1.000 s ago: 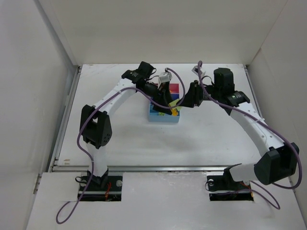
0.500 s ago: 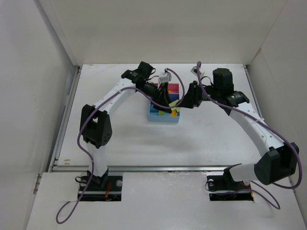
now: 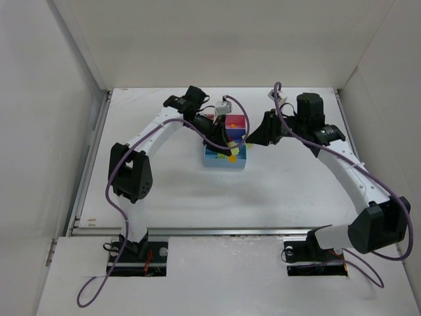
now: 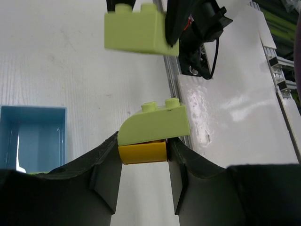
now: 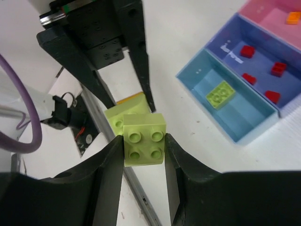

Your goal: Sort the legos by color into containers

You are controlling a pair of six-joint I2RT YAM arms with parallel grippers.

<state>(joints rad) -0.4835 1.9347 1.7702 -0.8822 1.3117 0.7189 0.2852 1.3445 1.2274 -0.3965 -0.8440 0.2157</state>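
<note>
My left gripper (image 4: 143, 151) is shut on a yellow lego (image 4: 142, 153) with a curved lime-green lego (image 4: 153, 123) stuck on top. My right gripper (image 5: 144, 141) is shut on a lime-green four-stud lego (image 5: 144, 138), held just in front of the left one's stack (image 5: 114, 117). The left hovers over the tray (image 3: 214, 162) and the right at its right edge in the top view. The light blue bin (image 5: 244, 115) holds one lime lego (image 5: 220, 94). The dark blue bin (image 5: 225, 47) holds several red legos (image 5: 247, 51). The pink bin (image 5: 273, 19) holds an orange lego (image 5: 293, 18).
The white table ends in a metal rail (image 4: 171, 89) at the near edge, with the arm bases (image 4: 200, 37) in front of it. White walls enclose the table on three sides. The left arm (image 3: 154, 128) and right arm (image 3: 342, 158) arch in from either side.
Both grippers have shifted slightly toward the far side of the tray, the left now shut on its legos and the right still holding its own. The right arm has drawn back a little to the right.
</note>
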